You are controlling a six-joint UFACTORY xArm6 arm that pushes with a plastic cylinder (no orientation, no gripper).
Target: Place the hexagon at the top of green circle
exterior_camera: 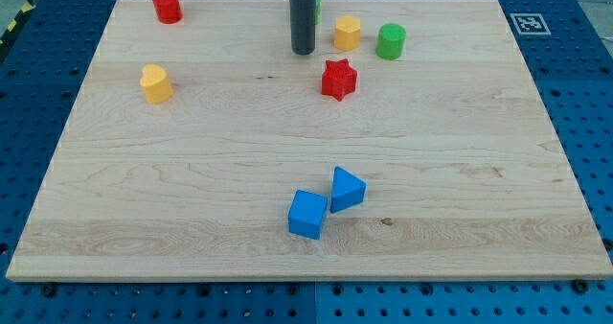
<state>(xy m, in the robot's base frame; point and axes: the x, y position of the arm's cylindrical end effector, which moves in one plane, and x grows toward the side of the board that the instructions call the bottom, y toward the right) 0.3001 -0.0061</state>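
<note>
The yellow hexagon [347, 33] stands near the view's top, just left of the green circle [391, 40]; a small gap separates them. My tip [303, 51] rests on the board left of the yellow hexagon and apart from it. A second green block [316, 6] is mostly hidden behind the rod. The red star [338, 79] lies just below and right of my tip.
A red cylinder [168, 6] stands at the view's top left. A yellow heart-like block [155, 83] is at the left. A blue cube [307, 214] and a blue triangle [347, 189] touch near the bottom middle. The wooden board [479, 219] sits on a blue pegboard.
</note>
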